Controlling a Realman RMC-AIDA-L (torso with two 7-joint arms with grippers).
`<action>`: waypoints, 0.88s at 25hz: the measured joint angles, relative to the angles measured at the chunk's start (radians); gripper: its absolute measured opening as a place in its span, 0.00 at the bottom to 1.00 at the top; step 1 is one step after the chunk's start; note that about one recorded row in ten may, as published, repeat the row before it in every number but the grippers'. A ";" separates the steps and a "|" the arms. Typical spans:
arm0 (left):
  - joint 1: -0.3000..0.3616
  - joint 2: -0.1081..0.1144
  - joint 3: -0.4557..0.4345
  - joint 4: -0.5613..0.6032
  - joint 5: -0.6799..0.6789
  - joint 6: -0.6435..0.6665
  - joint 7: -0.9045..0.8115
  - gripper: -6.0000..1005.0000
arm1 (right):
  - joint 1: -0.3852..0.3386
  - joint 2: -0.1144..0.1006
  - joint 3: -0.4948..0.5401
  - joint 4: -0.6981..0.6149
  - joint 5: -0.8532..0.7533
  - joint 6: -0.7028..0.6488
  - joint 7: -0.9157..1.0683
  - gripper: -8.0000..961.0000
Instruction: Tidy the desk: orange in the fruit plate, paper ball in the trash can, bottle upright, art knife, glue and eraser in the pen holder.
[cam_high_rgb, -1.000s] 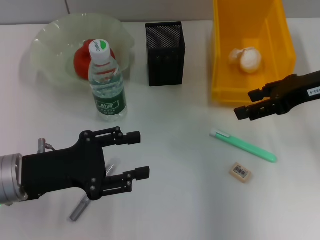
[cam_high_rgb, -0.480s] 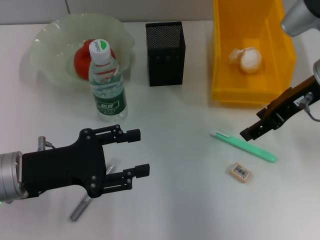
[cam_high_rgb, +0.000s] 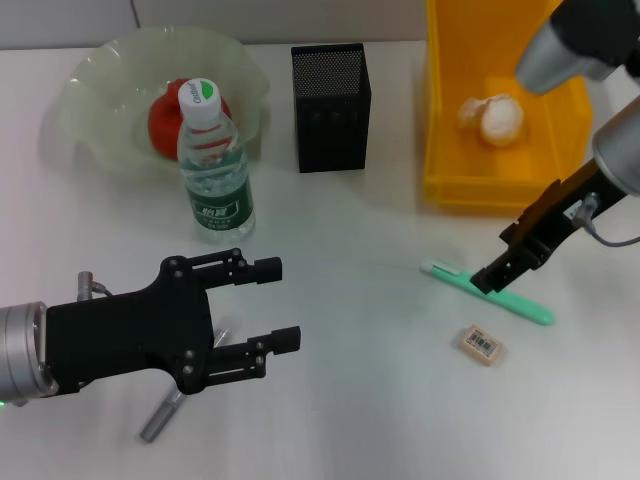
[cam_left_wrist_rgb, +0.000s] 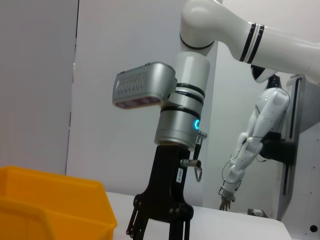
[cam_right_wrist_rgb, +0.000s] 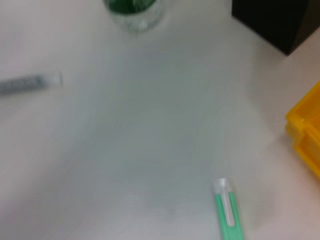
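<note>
the right gripper (cam_high_rgb: 490, 281) is hanging low over the green art knife (cam_high_rgb: 487, 291), which is lying flat on the desk (cam_high_rgb: 380, 400) just in front of the yellow trash can (cam_high_rgb: 500, 180); its tips are sitting right at the knife's middle, and whether they are spread or pinched is not something the head view is showing, though from the left wrist view they look roughly parted. the eraser (cam_high_rgb: 481, 344) is resting near the knife, toward the desk's front edge. the paper ball (cam_high_rgb: 492, 117) is lying inside the trash can. the pen holder (cam_high_rgb: 331, 107) is standing toward the back edge, between the can and the fruit plate (cam_high_rgb: 110, 100), which is holding the orange (cam_high_rgb: 163, 122). the bottle (cam_high_rgb: 213, 165) is standing upright just in front of the plate. the left gripper (cam_high_rgb: 272, 305) is hovering released, fingers apart, near the front left corner, above the grey glue stick (cam_high_rgb: 165, 412).
</note>
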 joint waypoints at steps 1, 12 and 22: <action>-0.001 0.000 0.001 0.000 0.000 0.000 0.000 0.68 | 0.004 0.000 -0.018 0.005 -0.010 0.006 -0.001 0.82; -0.001 0.000 0.005 0.000 0.000 -0.005 0.000 0.68 | 0.011 0.003 -0.185 0.011 -0.065 0.078 -0.002 0.82; -0.002 0.000 0.005 -0.002 0.000 -0.007 0.000 0.68 | 0.035 0.006 -0.214 0.070 -0.058 0.094 -0.009 0.82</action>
